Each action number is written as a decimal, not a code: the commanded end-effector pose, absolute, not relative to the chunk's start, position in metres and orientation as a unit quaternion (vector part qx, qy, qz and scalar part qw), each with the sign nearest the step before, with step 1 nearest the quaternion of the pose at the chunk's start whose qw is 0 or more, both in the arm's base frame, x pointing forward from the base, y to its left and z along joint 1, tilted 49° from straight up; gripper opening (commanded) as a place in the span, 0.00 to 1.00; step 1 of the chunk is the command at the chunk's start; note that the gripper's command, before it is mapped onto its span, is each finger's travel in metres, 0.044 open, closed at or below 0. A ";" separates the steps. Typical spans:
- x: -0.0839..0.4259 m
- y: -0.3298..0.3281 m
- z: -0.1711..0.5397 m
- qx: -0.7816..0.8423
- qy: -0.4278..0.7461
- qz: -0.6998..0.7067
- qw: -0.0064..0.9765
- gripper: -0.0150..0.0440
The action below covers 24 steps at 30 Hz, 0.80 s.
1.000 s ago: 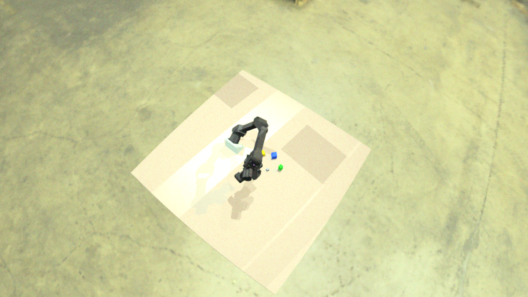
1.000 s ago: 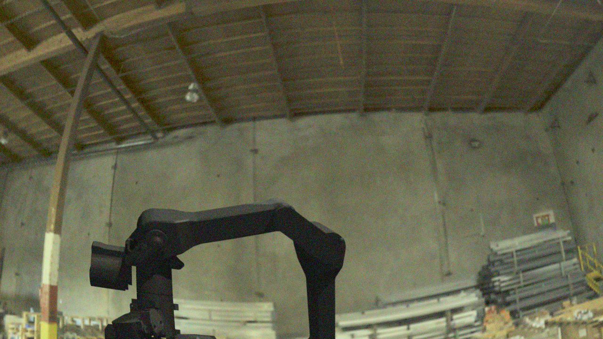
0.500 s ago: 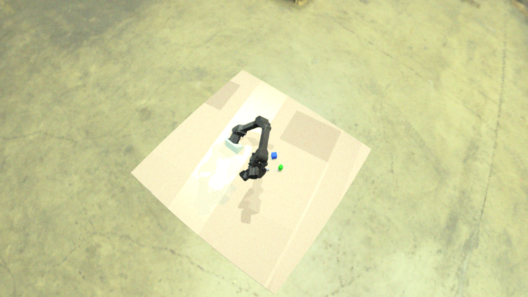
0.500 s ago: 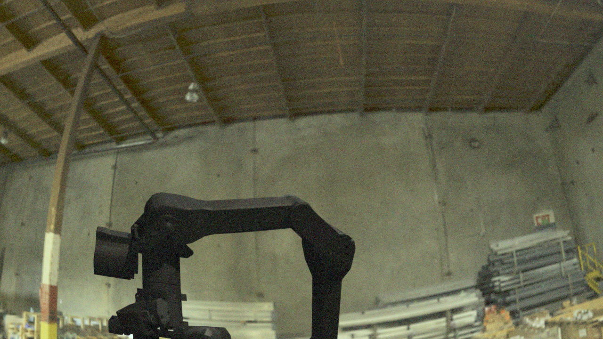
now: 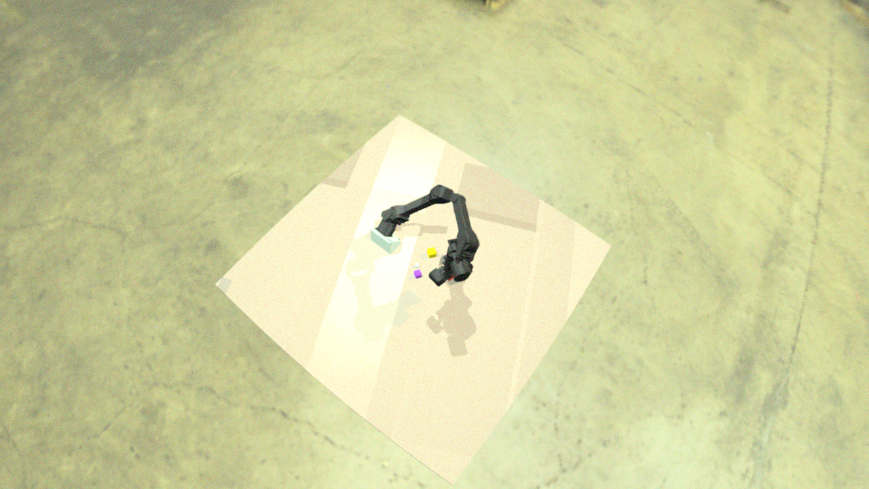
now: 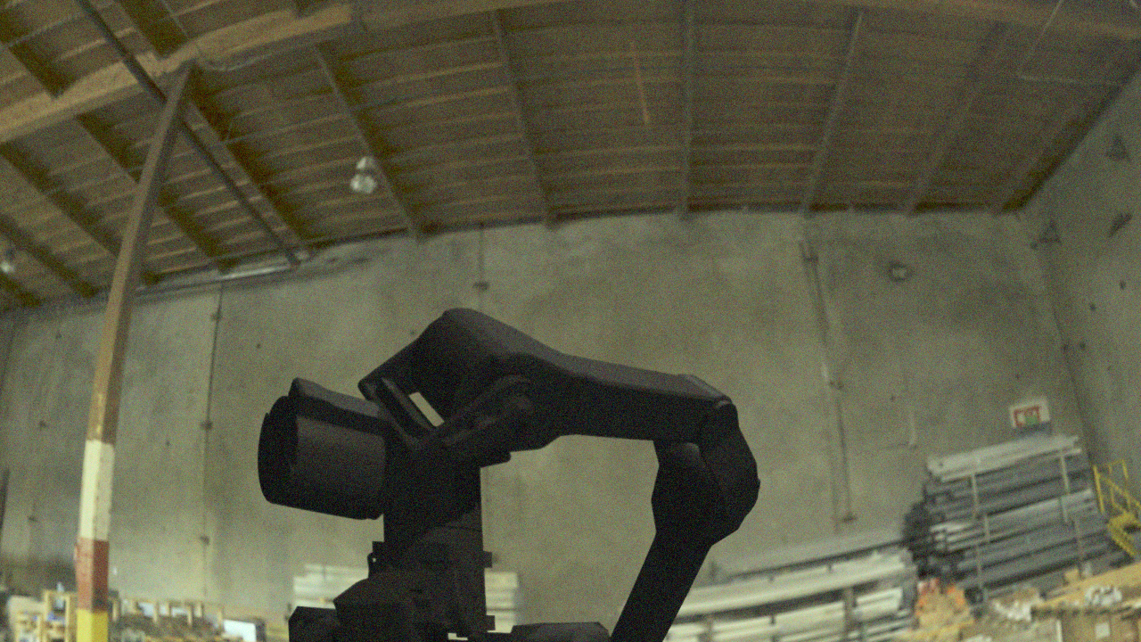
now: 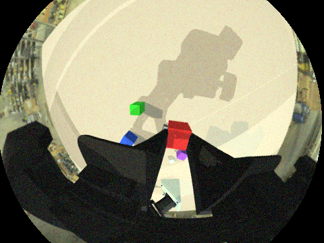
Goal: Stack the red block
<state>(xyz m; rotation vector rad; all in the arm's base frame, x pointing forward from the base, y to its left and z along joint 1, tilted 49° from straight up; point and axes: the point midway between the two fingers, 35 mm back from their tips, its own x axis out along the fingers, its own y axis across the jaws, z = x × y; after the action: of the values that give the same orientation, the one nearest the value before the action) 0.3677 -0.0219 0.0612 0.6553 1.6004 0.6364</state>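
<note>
Wrist view: gripper (image 7: 178, 140) pinching the red block (image 7: 178, 134) at its fingertips, carried above the mat, with the green tower (image 7: 137, 108) lying ahead and left (blue block (image 7: 129, 138) nearer, same side).

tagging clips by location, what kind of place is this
Probably a warehouse or industrial hall: a bare concrete wall, a timber beam roof and stacked metal racks in the exterior view, with a cracked concrete floor.
</note>
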 end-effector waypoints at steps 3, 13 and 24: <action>0.370 0.014 0.099 0.289 0.689 0.279 0.603 0.25; 0.368 0.040 0.116 0.291 0.689 0.283 0.600 0.25; 0.364 0.066 0.092 0.292 0.689 0.284 0.600 0.25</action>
<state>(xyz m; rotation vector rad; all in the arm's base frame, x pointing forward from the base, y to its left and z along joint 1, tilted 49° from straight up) 0.3658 0.0624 0.0958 0.6666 1.5957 0.6620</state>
